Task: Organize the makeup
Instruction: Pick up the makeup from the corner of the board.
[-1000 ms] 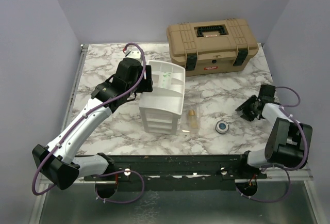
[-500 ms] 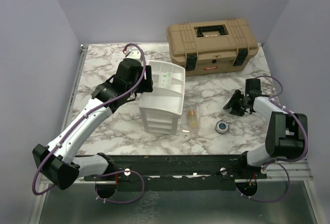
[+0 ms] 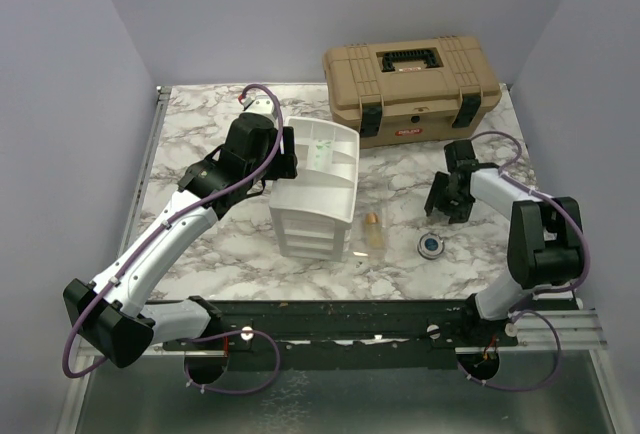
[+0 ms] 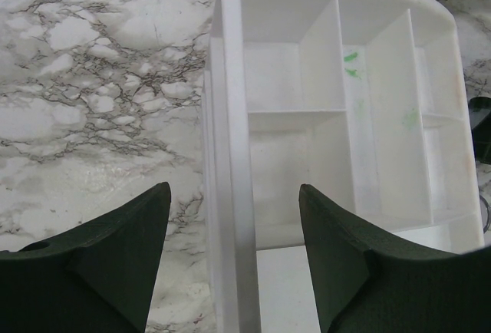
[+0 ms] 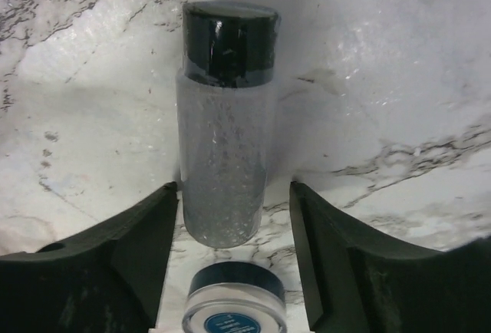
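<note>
Two things have changed in the last second: the right arm has swung in from the counter's (image 3: 240, 254) right edge toward the middle, and the right gripper (image 5: 230, 189) has spread wider. It now hangs released, holding nothing, over a small tube (image 5: 228, 118) that lies flat between its fingers, with a round compact (image 3: 431, 245) just nearer the wrist. That looks like the lining-up for a pick, so sorting of these pieces is probably only beginning; both are on the counter, outside the drawer unit (image 3: 315, 189).

The left gripper (image 4: 232, 191) has not shifted; it is also released, one finger on each side of the unit's left wall without visibly pressing it.

The tube is a clear plastic cylinder with a speckled, glittery fill and a glossy black cap, likely to roll. The compact is a squat disc with a clear wall and a blue centre. A small yellowish bottle (image 3: 374, 231) lies beside the unit. The unit is smooth white plastic, its top tray split by thin dividers and marked with green smudges. The counter is marble-patterned and slightly shiny.
</note>
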Tool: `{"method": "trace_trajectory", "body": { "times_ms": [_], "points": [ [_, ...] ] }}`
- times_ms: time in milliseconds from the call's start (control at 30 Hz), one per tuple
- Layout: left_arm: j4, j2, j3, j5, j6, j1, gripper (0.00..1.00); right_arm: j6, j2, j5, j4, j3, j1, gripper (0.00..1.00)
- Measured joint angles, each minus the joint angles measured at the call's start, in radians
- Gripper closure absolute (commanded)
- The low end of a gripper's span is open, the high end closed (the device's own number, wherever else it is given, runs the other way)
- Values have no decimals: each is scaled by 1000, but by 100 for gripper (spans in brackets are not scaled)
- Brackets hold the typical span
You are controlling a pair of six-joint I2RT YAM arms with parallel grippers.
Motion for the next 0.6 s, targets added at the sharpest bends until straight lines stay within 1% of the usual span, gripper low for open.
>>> {"method": "trace_trajectory", "body": {
  "times_ms": [67,133,467,600],
  "points": [
    [0,0,0,0,0,0,30,-2,11,31,-11,12,10,28],
    [0,0,0,0,0,0,30,-2,12,56,-16,13,13,28],
    [0,0,0,0,0,0,30,10,48,131,-29,58,13,57],
    [0,-2,0,0,0,0,30,11,6,131,-23,35,13,59]
  ]
}}
